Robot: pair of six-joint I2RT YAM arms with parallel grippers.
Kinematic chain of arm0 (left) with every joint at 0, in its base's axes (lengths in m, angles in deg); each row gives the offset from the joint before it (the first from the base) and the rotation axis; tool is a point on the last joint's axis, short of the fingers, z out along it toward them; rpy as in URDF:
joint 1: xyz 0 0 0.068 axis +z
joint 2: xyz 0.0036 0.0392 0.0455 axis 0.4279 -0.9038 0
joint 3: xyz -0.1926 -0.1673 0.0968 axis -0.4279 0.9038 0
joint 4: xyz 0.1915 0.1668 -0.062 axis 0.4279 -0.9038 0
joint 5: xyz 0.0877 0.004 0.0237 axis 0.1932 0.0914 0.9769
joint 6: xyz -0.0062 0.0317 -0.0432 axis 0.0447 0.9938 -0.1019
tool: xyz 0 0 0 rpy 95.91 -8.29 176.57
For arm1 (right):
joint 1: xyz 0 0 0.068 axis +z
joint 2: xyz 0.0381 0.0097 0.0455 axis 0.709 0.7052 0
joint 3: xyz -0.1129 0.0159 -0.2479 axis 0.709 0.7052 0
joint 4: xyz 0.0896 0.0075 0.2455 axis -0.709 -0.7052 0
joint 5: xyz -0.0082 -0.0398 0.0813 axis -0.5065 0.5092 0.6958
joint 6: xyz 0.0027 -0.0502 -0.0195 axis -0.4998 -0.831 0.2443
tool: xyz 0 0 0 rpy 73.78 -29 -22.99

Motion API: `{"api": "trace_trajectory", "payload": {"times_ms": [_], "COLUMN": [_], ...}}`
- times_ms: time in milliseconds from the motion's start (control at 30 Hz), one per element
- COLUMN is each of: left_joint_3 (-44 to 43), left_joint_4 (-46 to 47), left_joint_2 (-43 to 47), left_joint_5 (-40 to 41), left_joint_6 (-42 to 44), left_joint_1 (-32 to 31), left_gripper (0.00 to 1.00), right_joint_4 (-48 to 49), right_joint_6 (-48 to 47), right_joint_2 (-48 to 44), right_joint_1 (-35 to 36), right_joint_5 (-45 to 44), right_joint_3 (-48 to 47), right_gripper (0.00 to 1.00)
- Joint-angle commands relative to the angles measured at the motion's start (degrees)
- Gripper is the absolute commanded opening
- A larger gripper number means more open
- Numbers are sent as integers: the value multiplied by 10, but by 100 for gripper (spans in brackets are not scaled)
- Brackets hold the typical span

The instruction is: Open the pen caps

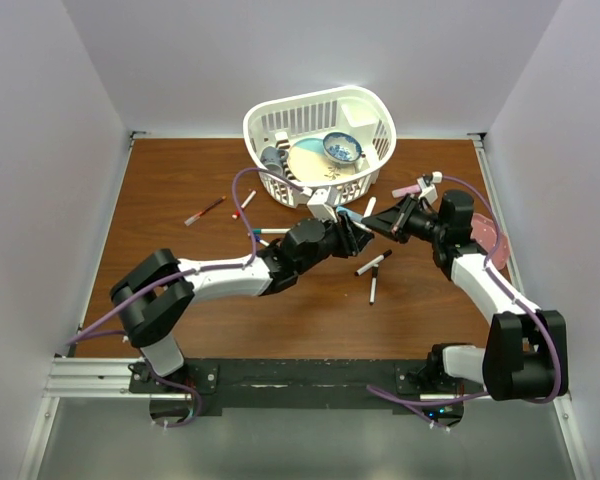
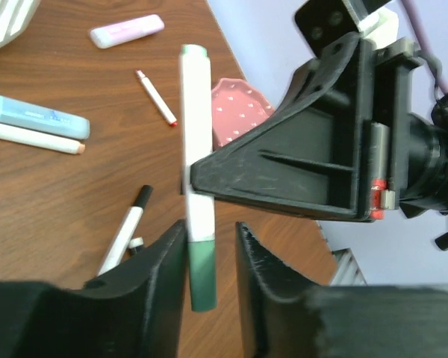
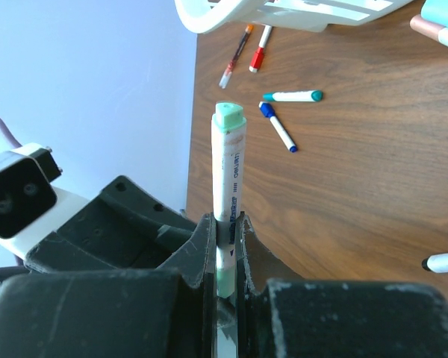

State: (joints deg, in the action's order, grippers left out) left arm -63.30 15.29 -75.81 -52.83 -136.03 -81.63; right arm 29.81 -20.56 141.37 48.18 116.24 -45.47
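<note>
A white marker (image 3: 228, 171) stands clamped in my right gripper (image 3: 225, 220), which is shut on its barrel above the table. The marker's dark green pen cap (image 2: 202, 276) hangs between the fingers of my left gripper (image 2: 209, 231). Those jaws stand apart: the cap lies close against the left finger, with a gap to the right one. My right gripper's finger (image 2: 284, 171) crosses the barrel just above the cap. In the top view the two grippers, left (image 1: 356, 227) and right (image 1: 377, 222), meet at mid-table in front of the basket.
A white basket (image 1: 320, 105) with dishes stands at the back. A pink dish (image 2: 239, 112) lies at the right edge. Loose markers lie around: a black-capped one (image 1: 375, 263), a red one (image 1: 205, 210), a teal-capped one (image 3: 293, 96), a blue-capped one (image 3: 278, 127) and a pink highlighter (image 2: 127, 31).
</note>
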Motion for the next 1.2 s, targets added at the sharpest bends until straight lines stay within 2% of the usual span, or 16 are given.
{"api": "trace_trajectory", "payload": {"times_ms": [0, 33, 67, 167, 200, 233, 300, 333, 367, 467, 600, 633, 667, 733, 900, 1167], "left_joint_3": [-32, -32, -32, -27, -22, -6, 27, 38, 52, 94, 106, 102, 98, 81, 53, 51], "left_joint_4": [-1, -1, -2, -15, -16, -15, -13, -13, -13, -17, -94, -109, -123, -169, -244, -250], "left_joint_2": [-3, -2, -2, 5, 12, 17, 35, 41, 48, 74, 97, 97, 95, 91, 86, 85], "left_joint_5": [-5, -14, -20, -54, -68, -102, -144, -190, -214, -324, -417, -443, -460, -496, -531, -599], "left_joint_6": [35, 41, 42, 49, 52, 61, 69, 78, 81, 100, 155, 177, 186, 212, 252, 265], "left_joint_1": [0, 0, 3, 14, 19, 28, 43, 59, 68, 108, 130, 130, 130, 128, 129, 121], "left_gripper": [27, 20, 0, 0, 0, 0, 0, 0, 0, 0, 0, 0, 0, 0, 0, 0], "right_joint_4": [32, 32, 30, 18, 15, 16, -24, -72, -202, -422, -674, -744, -885, -951, -846, -695], "right_joint_6": [1, -2, -7, -60, -82, -148, -248, -395, -470, -745, -1126, -1361, -1484, -1659, -1571, -1430], "right_joint_2": [-8, -8, -7, -11, -15, -22, -30, -34, -33, -34, -37, -36, -26, -15, -32, -35], "right_joint_1": [0, 0, 0, 0, 0, 0, 0, 0, 0, 0, 3, 7, 14, 47, 131, 234], "right_joint_5": [21, 24, 25, 33, 36, 47, 99, 119, 141, 157, 187, 186, 175, 115, 72, -16], "right_joint_3": [6, 6, 6, -2, -6, -15, -36, -77, -104, -186, -225, -231, -230, -218, -199, -169], "right_gripper": [0, 0, 0, 0, 5, 26, 45, 59, 68, 86, 89, 91, 94, 93, 88, 79]}}
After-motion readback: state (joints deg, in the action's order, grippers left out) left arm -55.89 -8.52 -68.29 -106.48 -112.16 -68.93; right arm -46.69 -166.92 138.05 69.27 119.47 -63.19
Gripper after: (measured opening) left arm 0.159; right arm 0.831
